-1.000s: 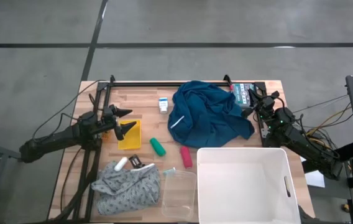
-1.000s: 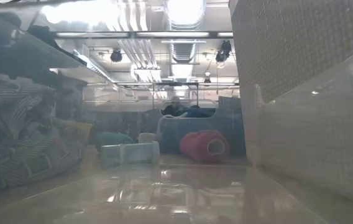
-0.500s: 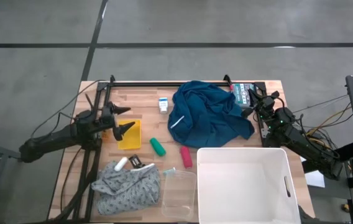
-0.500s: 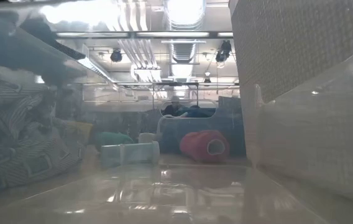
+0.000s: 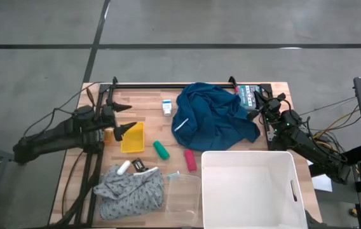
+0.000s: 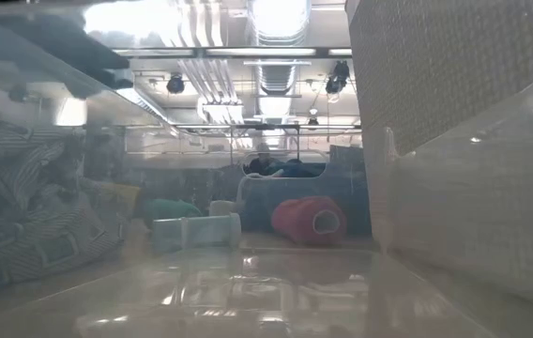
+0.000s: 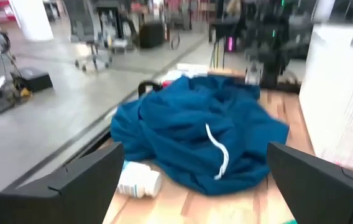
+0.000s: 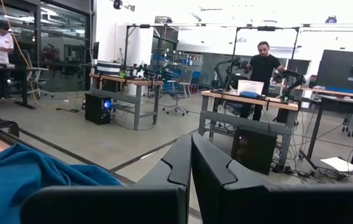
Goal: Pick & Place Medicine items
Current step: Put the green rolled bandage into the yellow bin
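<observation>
Wooden table [image 5: 149, 102] carries everything. Largest on it: white bin [image 5: 250, 189], well away from both sets of jaws, toward the near right corner. Next, crumpled blue cloth [image 5: 213, 123], lying between the two grippers, nearer the right one; the left wrist view looks straight across at it [image 7: 195, 140].

Grey striped cloth [image 5: 129, 191] bunched at the near left, well off to the side of the left jaws. Yellow tray-like item [image 5: 133, 137] sits just beside the left fingertips.

Left gripper [image 5: 122, 119] hangs over the table's left part, jaws spread wide apart, nothing between them; its two dark fingers [image 7: 83, 177] frame the wrist picture on either side with open air in the gap. Right gripper [image 5: 261, 102] rests at the far right edge of the table, beside the blue cloth, jaws pressed together with no gap, holding nothing [image 8: 191, 168].

Small white bottle [image 5: 166, 107], blue print, lies ahead of the left jaws, between them and the blue cloth, touching or nearly touching the cloth's edge; clear of the fingers [image 7: 138, 180].

Small items: green cylinder [image 5: 161, 150] and red cylinder [image 5: 190, 159], both off to the side of the left jaws, toward the bin. Small orange-amber item [image 5: 109, 133] just beside the left jaws at the yellow tray's edge; too small to tell more.
</observation>
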You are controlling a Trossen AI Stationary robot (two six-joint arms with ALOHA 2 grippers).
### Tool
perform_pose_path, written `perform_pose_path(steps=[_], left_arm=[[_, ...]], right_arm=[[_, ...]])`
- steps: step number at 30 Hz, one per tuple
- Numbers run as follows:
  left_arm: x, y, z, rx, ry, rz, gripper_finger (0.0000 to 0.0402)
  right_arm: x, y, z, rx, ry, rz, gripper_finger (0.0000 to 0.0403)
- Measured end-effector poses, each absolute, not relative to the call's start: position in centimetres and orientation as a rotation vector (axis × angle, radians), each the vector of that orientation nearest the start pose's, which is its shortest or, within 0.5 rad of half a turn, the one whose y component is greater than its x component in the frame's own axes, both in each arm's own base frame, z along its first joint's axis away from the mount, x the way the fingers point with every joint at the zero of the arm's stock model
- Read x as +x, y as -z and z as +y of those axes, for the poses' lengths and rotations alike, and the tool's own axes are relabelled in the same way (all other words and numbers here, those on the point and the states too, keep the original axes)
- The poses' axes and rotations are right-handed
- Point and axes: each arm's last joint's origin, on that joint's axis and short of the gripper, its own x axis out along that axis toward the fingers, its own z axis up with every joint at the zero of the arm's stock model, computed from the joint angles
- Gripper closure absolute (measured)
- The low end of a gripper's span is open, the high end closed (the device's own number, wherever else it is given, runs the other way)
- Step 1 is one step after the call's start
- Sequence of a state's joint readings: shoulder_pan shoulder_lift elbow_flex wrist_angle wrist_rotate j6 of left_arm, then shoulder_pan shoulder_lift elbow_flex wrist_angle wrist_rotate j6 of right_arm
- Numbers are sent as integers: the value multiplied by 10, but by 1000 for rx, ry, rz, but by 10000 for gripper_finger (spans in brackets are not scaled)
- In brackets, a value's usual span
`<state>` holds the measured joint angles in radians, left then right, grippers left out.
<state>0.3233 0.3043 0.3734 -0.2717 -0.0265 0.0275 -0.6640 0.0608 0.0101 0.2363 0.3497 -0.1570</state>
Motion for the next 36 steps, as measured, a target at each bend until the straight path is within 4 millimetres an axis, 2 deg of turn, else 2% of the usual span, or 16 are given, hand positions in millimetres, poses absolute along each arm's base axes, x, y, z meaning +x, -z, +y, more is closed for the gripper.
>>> perform_pose_path(steps=[4, 15, 23, 26, 36], left_arm=[[111, -259, 38, -6, -341, 281, 2], [162, -281, 52, 79, -291, 549, 2], [197, -286, 33, 191, -119, 613, 3], [206, -289, 25, 218, -104, 622, 6], [222, -281, 11, 243, -40, 671, 7]], right_arm=[[71, -185, -68, -173, 1023, -112, 394], [71, -185, -68, -173, 1024, -112, 394], [71, -185, -68, -173, 1024, -112, 394], [71, -185, -68, -173, 1024, -112, 394], [71, -185, -68, -173, 1024, -112, 394]])
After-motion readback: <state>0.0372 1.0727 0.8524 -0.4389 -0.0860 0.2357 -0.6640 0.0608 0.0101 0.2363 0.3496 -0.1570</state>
